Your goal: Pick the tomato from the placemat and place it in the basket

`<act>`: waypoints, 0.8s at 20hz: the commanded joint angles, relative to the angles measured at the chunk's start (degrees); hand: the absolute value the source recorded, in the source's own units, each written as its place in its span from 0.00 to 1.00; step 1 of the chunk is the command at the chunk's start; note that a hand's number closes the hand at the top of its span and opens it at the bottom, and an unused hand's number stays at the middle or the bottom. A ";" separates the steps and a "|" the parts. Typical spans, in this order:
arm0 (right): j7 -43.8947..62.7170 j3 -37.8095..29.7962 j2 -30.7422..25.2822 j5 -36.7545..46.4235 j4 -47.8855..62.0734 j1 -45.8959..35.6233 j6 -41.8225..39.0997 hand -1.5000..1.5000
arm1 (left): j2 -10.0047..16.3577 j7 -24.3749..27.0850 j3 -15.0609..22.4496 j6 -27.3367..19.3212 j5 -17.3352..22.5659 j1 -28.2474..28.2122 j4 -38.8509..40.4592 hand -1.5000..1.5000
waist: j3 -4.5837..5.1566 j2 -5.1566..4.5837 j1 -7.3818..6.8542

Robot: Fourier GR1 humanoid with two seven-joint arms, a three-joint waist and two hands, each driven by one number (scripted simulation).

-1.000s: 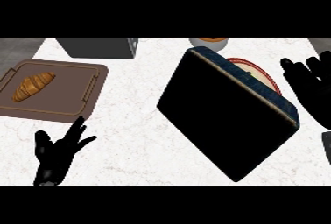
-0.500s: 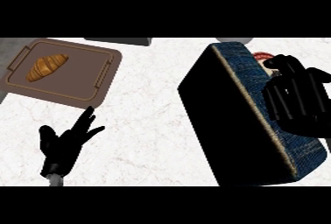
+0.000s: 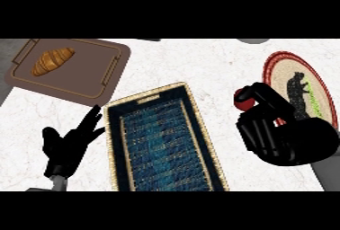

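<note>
The right hand [image 3: 284, 137] is not yet holding the tomato [image 3: 243, 104]; only a small red part of it shows between the black fingers and the thumb. The hand is at the left edge of the round placemat [image 3: 282, 67], just beside the long basket [image 3: 163, 143] with the blue woven inside. The basket lies in the middle of the worktop [image 3: 192, 63] and nothing is seen in it.

The step in hand seems to be grasping the tomato for the carry to the basket. To do it well, the right hand should first grasp the tomato, then travel to its left until the tomato is above the middle of the blue floor, not above the tan rim. It should then go down inside the walls before the fingers uncurl, because a round tomato released from high up may roll or bounce.

The left hand [image 3: 66, 146] rests with relaxed fingers at the basket's other side, grasping nothing. It is close to the rim and is better kept away from it.
</note>
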State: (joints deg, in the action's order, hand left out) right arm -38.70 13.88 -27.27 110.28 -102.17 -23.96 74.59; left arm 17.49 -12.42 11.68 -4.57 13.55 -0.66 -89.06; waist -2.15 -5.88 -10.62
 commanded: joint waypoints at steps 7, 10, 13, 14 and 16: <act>-2.83 8.20 3.08 7.28 1.63 2.02 11.01 1.00 | 0.59 -1.91 1.04 0.03 -0.74 -1.25 1.75 0.50 | -0.10 0.04 -0.13; -3.01 9.95 4.31 8.88 1.84 2.11 11.08 1.00 | 0.37 -1.84 1.13 0.06 -0.65 -1.14 2.12 0.50 | -0.09 -0.08 0.11; -3.47 12.01 6.04 10.71 1.25 1.84 11.13 1.00 | 0.47 -2.09 1.04 0.18 -0.45 -1.14 2.15 0.50 | 0.02 0.60 0.43; -3.51 12.61 6.56 11.17 0.97 1.99 11.15 1.00 | 0.65 -2.30 1.19 0.09 -0.65 -1.68 2.18 0.50 | -0.07 0.83 0.41; -3.61 13.29 7.61 12.08 0.97 1.94 11.17 1.00 | 0.92 -2.30 1.20 0.17 -0.87 -1.48 2.23 0.50 | -0.12 0.79 0.75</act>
State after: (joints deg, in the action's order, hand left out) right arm -41.12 25.57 -21.41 120.52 -101.09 -21.89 82.55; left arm 17.91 -13.45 12.33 -4.45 13.27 -0.99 -88.91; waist -2.44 -5.08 -10.25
